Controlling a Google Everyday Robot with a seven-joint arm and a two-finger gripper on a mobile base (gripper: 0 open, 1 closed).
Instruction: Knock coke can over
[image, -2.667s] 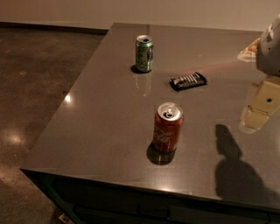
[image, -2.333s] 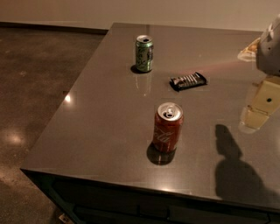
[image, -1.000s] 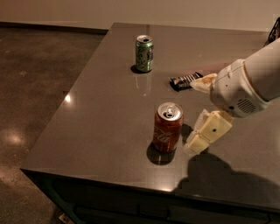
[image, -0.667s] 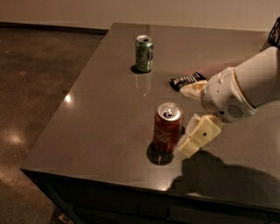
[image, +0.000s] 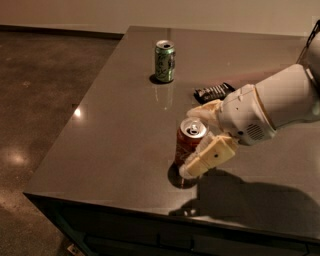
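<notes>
Camera view: my gripper (image: 193, 144) flanks the coke can (image: 184, 143) standing on the table (image: 115, 130). The fingers are spread and grip nothing, one finger behind it and one before it, apparently to grasp it. A green can (image: 164, 61) stands well behind it.

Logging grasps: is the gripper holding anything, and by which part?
Nothing is gripped: the gripper, fingers open, straddles the upright coke can, its near finger in front of the can.
</notes>
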